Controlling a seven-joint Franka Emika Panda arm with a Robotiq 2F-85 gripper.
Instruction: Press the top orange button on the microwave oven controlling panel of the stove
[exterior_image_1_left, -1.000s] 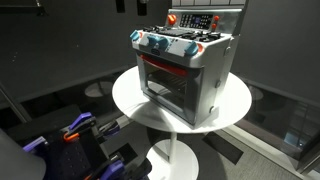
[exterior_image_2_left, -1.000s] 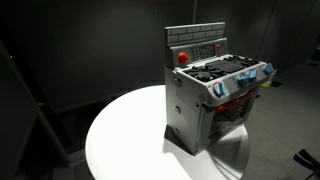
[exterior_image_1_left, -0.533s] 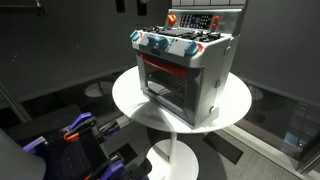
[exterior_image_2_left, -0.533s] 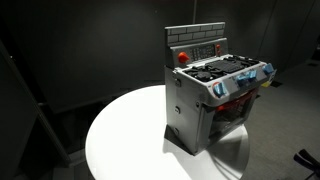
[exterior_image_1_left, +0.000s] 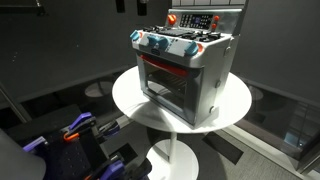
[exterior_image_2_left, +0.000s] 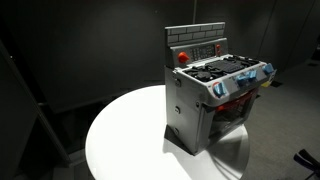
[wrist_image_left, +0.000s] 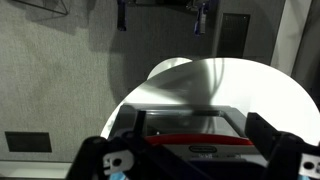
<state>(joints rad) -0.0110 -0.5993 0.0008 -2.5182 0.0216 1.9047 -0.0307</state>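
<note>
**Stillness over the toy stove**

Nothing has moved (we checked both exterior views against half a second and a full second ago): every item sits where it did.

Largest first, the round white table (exterior_image_1_left: 235, 100) (exterior_image_2_left: 120, 140) is smooth and glossy. It shows wide bare margins around the stove, widest on the near side in an exterior view (exterior_image_2_left: 120, 140). Dark floor and dark walls lie beyond its rim. In an exterior view, blue and orange gear (exterior_image_1_left: 78, 128) crowds the floor low beside the table.

The stove (exterior_image_1_left: 185, 75) (exterior_image_2_left: 200, 110) is a boxy silver-grey thing standing upright on the tabletop, with a dark, red-handled oven window (exterior_image_1_left: 165, 78) below a row of blue-and-red knobs (exterior_image_1_left: 160, 42) (exterior_image_2_left: 245, 82).

The microwave oven controlling panel (exterior_image_1_left: 200, 20) (exterior_image_2_left: 200, 50) rises upright at the stove's back edge, dark inside a silver frame. A round red-orange dial (exterior_image_1_left: 171, 19) (exterior_image_2_left: 182, 57) sits at one end. Its small buttons are too tiny for us to separate.

In the wrist view the gripper (wrist_image_left: 190, 140) looks down on the stove's top edge (wrist_image_left: 190, 125) and the table (wrist_image_left: 220, 85). Its dark fingers (wrist_image_left: 100, 160) stand spread wide at the two lower corners, holding nothing and touching nothing.
</note>
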